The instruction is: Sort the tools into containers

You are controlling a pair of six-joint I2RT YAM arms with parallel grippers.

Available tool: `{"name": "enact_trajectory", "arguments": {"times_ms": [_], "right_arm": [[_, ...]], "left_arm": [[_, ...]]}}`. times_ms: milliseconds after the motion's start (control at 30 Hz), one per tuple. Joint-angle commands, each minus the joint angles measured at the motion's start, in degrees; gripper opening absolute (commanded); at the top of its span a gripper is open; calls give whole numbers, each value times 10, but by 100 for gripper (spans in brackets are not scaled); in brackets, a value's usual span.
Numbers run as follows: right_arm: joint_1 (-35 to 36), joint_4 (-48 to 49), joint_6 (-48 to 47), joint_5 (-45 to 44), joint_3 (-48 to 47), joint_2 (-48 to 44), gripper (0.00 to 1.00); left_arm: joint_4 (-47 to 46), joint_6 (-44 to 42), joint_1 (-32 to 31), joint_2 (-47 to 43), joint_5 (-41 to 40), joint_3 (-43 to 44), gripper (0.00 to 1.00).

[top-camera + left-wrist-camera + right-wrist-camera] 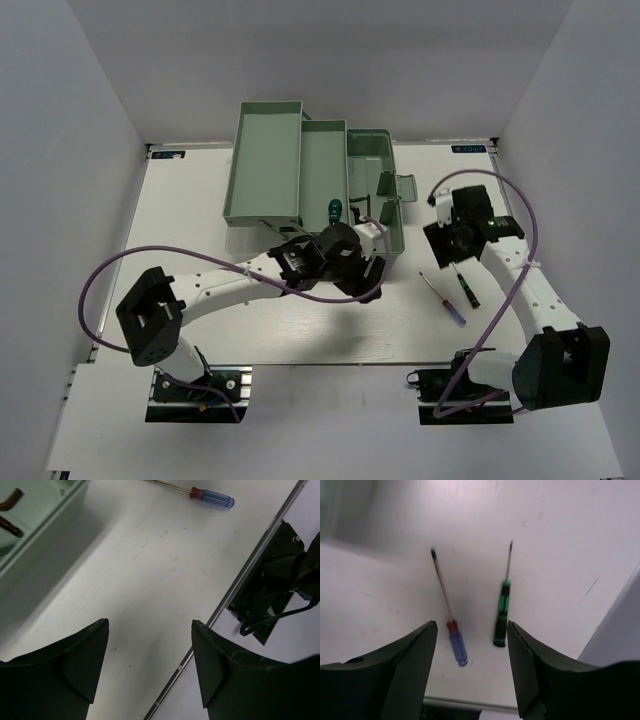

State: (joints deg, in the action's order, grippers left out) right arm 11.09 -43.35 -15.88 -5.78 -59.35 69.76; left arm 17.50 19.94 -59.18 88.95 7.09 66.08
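Note:
Two thin screwdrivers lie on the white table at the right: a blue-and-red one (446,300) (455,644) (211,497) and a green-and-black one (466,287) (501,614). My right gripper (447,252) (471,625) hovers over them, open, with nothing between its fingers. My left gripper (362,283) (150,625) is open and empty over bare table beside the toolbox base (378,190) (47,515). Two dark hex keys (11,500) lie in that base. A stubby green-handled screwdriver (333,209) lies in the middle mint tray (322,160).
A larger mint tray (265,160) sits to the left of the middle one. A small latch flap on the toolbox sticks out to the right. The table's near edge and my right arm's base (270,595) lie close to the left gripper.

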Motion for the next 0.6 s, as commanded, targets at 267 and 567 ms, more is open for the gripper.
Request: {"name": "enact_trajectory", "arguments": {"times_ms": [267,567], "right_arm": [[-97,-3,-86,53,77,84,71],[-143,29,-108,52,31,207,66]], "left_arm": [[-30,-12,-30,3,18,9,79],[-25,4,-35,-10,-6,-10,79]]}}
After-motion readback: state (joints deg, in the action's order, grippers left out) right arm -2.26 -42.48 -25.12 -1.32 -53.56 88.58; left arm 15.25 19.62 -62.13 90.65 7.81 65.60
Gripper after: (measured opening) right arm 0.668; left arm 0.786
